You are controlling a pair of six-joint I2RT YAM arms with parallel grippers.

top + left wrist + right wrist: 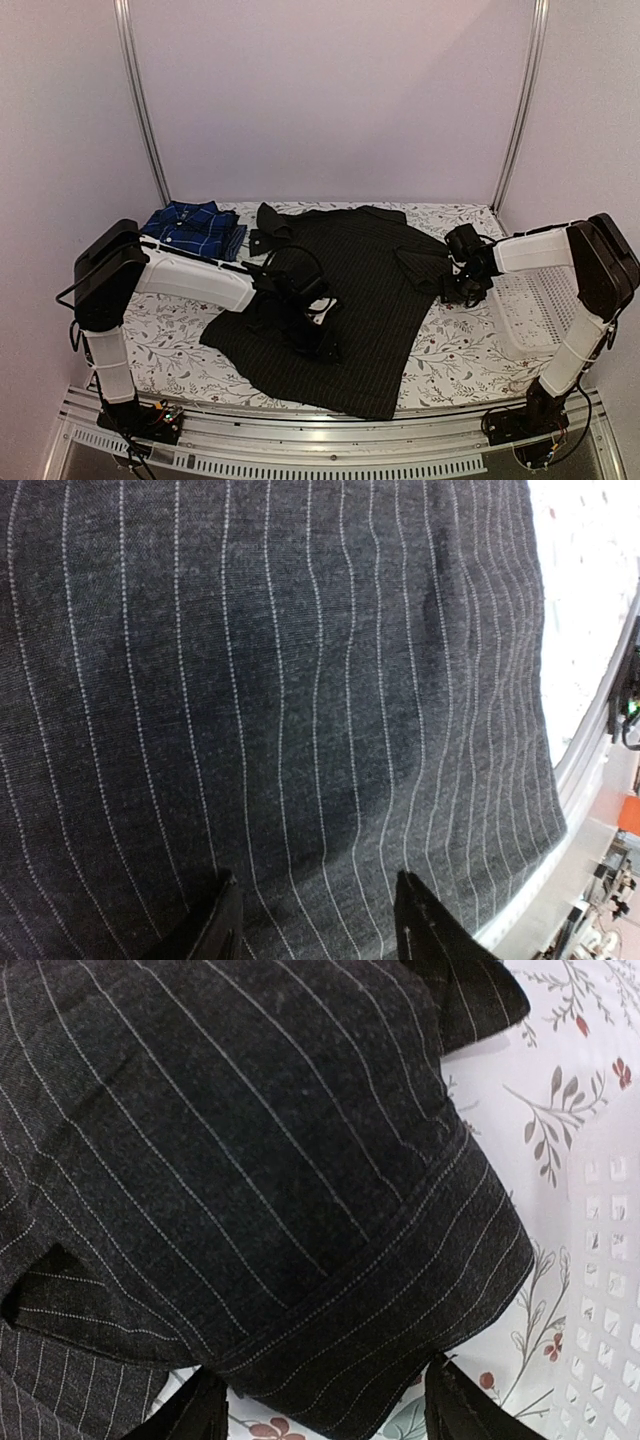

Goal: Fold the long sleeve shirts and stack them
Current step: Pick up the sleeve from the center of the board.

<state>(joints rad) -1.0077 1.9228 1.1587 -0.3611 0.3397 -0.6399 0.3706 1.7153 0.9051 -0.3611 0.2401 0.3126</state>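
The left fingers (215, 930) are held apart over the flat pinstriped shirt (370, 300), its edge lying to their right. The right fingers (460, 1410) are held apart at either side of its cuff (420, 1290), with bare counter (560, 1110) beyond.

Passage over the table (165, 365) near-left; plaid shirt (192, 228) back-left, mesh basket (540, 300) right.

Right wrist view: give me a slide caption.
Open right gripper at the cuff of the pinstripe shirt, on a floral tablecloth beside the basket.
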